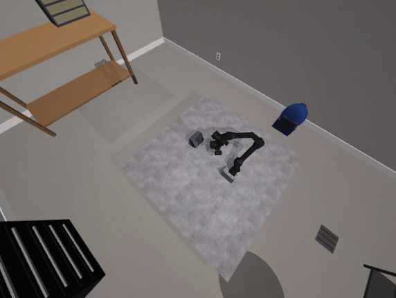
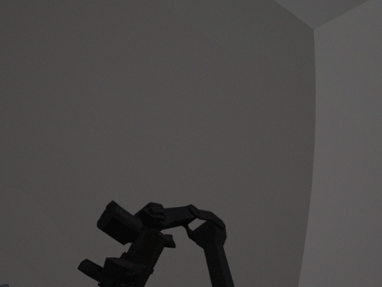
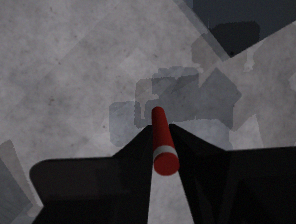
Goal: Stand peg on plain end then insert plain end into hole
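The red peg (image 3: 160, 131) is held lengthwise between the fingertips in the wrist view. Its white band (image 3: 164, 150) is at the end nearer the camera, and its plain end points away toward the grey surface. My gripper (image 3: 160, 129) (image 1: 215, 149) is shut on the peg, above the surface. The sloped panel (image 1: 196, 139) is a small dark blue-grey block just left of the gripper in the top view, with a small dark spot on its face. A dark blue-grey part of it (image 3: 272, 22) shows at the top right of the wrist view. In the exterior view the fingertips are out of frame.
The mottled grey mat (image 1: 194, 194) lies under the arm and panel. The arm's base (image 1: 234, 170) stands to the lower right of the panel. A wooden bench (image 1: 79, 38), a blue chair-like object (image 1: 294, 114) and a black slatted unit (image 1: 41, 256) stand off the mat.
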Robot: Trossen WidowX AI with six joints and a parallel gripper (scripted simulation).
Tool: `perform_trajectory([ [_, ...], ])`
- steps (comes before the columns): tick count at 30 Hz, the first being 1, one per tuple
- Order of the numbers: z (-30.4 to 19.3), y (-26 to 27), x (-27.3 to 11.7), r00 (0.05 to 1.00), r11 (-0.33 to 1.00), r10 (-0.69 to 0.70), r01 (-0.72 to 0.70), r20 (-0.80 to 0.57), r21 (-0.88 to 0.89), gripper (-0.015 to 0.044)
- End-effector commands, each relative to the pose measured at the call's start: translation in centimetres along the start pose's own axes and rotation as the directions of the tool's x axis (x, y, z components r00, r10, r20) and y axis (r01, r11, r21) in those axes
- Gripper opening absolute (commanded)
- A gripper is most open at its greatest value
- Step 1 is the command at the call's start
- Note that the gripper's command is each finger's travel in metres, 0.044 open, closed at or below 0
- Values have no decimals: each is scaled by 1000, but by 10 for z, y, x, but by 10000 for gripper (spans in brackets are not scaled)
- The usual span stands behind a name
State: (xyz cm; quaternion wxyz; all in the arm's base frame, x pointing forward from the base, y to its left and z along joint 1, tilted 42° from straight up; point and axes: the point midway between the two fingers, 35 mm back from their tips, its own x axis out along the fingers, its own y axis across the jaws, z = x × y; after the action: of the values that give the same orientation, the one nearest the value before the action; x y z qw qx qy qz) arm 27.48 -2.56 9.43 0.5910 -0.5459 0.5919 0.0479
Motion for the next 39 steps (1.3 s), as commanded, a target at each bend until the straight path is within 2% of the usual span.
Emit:
perform_trajectory([
  [1, 3, 2, 2, 1000, 1000, -6, 7, 15, -19, 0],
  [39, 33, 4, 15, 977, 979, -142, 163, 159, -127, 0],
])
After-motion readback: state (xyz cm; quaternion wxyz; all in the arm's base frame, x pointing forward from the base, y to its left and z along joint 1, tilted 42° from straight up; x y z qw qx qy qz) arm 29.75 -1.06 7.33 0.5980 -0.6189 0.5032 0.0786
